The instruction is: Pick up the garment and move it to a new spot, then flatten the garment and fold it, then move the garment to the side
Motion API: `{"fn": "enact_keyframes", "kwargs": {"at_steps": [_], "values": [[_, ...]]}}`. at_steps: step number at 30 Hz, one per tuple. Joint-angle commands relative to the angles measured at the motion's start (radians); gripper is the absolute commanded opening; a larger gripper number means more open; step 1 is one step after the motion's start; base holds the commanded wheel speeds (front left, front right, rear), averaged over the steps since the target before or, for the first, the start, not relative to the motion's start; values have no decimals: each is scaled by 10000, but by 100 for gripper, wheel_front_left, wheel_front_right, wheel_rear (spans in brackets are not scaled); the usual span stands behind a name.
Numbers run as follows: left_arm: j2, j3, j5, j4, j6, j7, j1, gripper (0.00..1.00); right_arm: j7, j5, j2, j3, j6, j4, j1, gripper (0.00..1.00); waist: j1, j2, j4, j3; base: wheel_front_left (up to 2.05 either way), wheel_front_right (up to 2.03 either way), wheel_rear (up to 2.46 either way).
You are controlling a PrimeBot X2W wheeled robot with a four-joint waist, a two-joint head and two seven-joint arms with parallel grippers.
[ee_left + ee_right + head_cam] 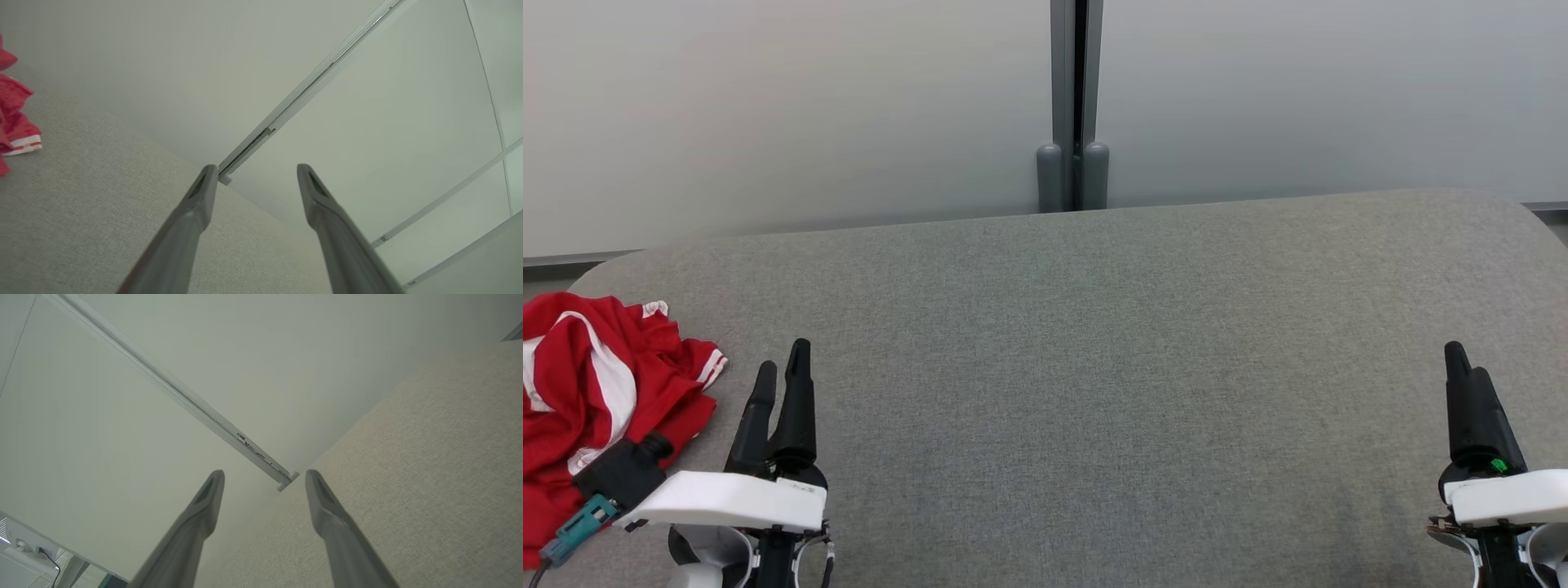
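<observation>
**Limp garment lay left of the open end effectors**

The left end effector (783, 357) and right end effector (1466, 361) stood wide and empty above the grey fabric-covered surface (1094, 367). The crumpled red-and-white striped cloth garment (596, 392) lay just left of the left one, untouched. It looked light and limp, so a raised fold by the striped hem seemed the best pinch.

Garment (596, 384) at left end of table (1094, 367), left gripper (784, 357) beside it, right gripper (1466, 361) far right, wall (768, 106) behind
</observation>
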Motion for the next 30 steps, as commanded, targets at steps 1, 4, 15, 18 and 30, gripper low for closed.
{"fn": "enact_keyframes", "kwargs": {"at_steps": [1, 4, 15, 18, 30], "values": [[101, -39, 324, -169, 49, -68, -44, 100, -89, -315, -138, 41, 2, -167, -48, 100, 0, 0, 1, -5, 0, 0, 0], [152, -139, 949, -126, 180, -171, 3, 100, -161, -970, -205, 130, 1, -225, 3, 100, 0, 0, 8, -30, 0, 0, 0], [260, -279, 2528, 296, 572, -518, 109, 100, -276, -3098, -370, 549, 2, -226, 59, 100, 0, 0, 39, -81, 0, 0, 0], [285, -245, 2860, 448, 675, -604, 102, 100, -323, -3524, -372, 656, 2, -186, 63, 100, 0, 0, 46, -90, 0, 0, 0], [418, -278, 4114, 956, 954, -939, 189, 100, -493, -4843, -391, 957, 2, -5, 172, 100, 0, 0, 87, -131, 0, 0, 0]]}}
